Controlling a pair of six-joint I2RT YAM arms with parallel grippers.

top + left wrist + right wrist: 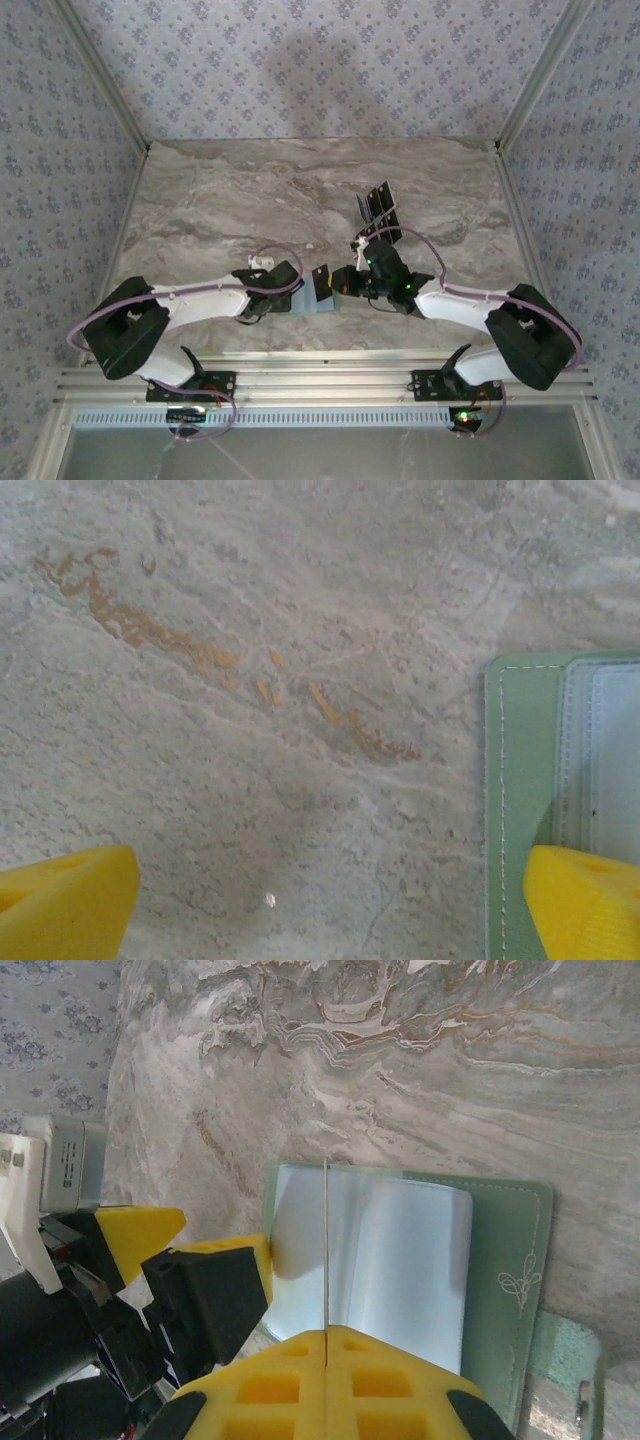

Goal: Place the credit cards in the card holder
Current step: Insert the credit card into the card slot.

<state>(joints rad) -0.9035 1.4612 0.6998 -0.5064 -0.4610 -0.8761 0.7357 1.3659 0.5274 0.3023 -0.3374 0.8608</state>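
The card holder [505, 1260] is sage green, pale-stitched; the credit cards [379, 206] black. The worktop [250, 810] is grey marble veined ochre.

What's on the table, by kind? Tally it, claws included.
Claws: 2 (left claw, right claw)
Card holder: 1
Black card in the right claw: 1
Clump of black cards, too small to count apart: 1
Total: 5
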